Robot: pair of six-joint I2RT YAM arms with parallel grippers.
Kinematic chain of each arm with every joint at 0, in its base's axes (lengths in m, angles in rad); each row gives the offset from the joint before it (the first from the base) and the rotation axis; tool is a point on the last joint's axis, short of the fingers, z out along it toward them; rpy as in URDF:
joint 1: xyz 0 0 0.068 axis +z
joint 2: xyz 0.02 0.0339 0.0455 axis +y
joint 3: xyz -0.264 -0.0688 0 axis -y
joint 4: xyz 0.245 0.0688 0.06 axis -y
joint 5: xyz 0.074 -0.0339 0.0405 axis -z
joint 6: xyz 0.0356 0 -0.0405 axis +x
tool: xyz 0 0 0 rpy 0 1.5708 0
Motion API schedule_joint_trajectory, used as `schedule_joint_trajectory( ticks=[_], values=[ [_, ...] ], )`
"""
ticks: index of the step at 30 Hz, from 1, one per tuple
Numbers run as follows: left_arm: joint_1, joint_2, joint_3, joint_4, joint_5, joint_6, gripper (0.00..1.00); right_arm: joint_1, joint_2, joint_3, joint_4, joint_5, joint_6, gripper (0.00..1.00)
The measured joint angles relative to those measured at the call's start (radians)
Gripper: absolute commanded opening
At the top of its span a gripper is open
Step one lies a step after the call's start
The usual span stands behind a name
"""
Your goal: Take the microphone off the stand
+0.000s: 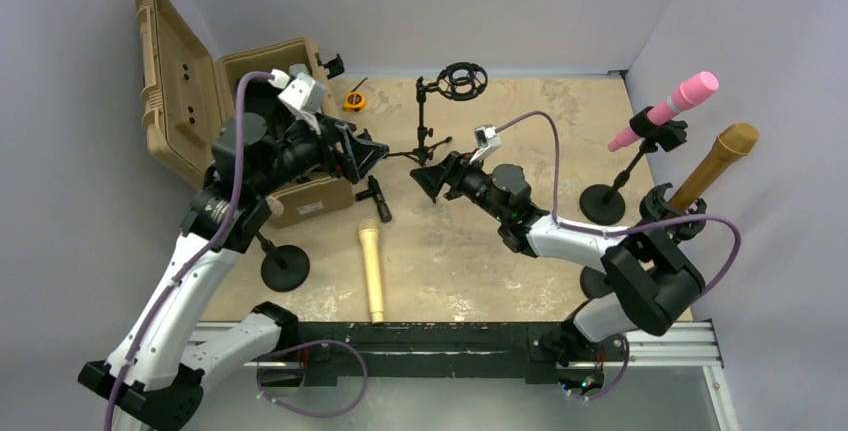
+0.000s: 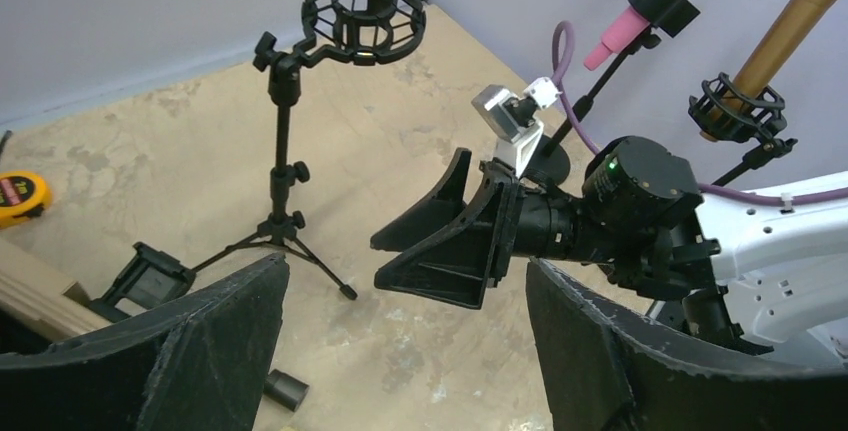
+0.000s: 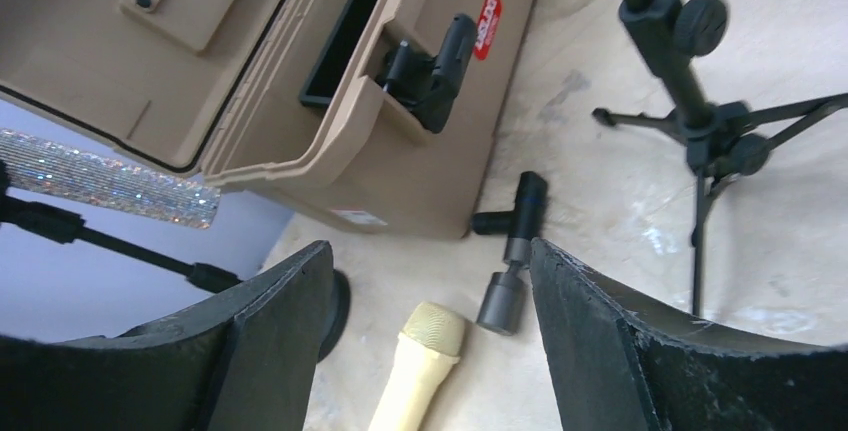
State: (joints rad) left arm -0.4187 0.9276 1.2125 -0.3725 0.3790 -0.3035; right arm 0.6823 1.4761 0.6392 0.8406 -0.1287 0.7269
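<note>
A cream microphone (image 1: pixel 372 271) lies flat on the table; the right wrist view shows it (image 3: pixel 420 371) below my right jaws. A pink microphone (image 1: pixel 668 109) sits in a clip stand at the right. A gold microphone (image 1: pixel 715 163) sits in a shock mount beside it. A silver glitter microphone (image 3: pixel 100 176) sits on a stand at the left and is hidden under my left arm in the top view. My left gripper (image 1: pixel 375 156) and right gripper (image 1: pixel 420 181) face each other mid-table, both open and empty.
An open tan case (image 1: pixel 190 101) stands at the back left. An empty shock-mount tripod stand (image 1: pixel 450 91) is at the back centre. A yellow tape measure (image 1: pixel 354 101) and a black T-shaped adapter (image 1: pixel 378 199) lie on the table. A round stand base (image 1: pixel 285 266) sits by the left arm.
</note>
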Motion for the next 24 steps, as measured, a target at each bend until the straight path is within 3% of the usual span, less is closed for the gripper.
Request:
schedule_joint_trajectory(
  ticks=[5,17,24],
  values=[
    [-0.081,0.090,-0.034,0.037,-0.088,-0.001,0.72,-0.018,-0.071,0.000,-0.057,0.053,-0.086,0.61],
    [-0.286,0.434,-0.042,0.224,-0.709,-0.031,0.80,-0.026,-0.340,-0.091,-0.145,0.139,-0.129,0.59],
    [-0.297,0.675,0.032,0.412,-0.880,-0.031,0.76,-0.026,-0.498,-0.124,-0.164,0.150,-0.124,0.60]
  ],
)
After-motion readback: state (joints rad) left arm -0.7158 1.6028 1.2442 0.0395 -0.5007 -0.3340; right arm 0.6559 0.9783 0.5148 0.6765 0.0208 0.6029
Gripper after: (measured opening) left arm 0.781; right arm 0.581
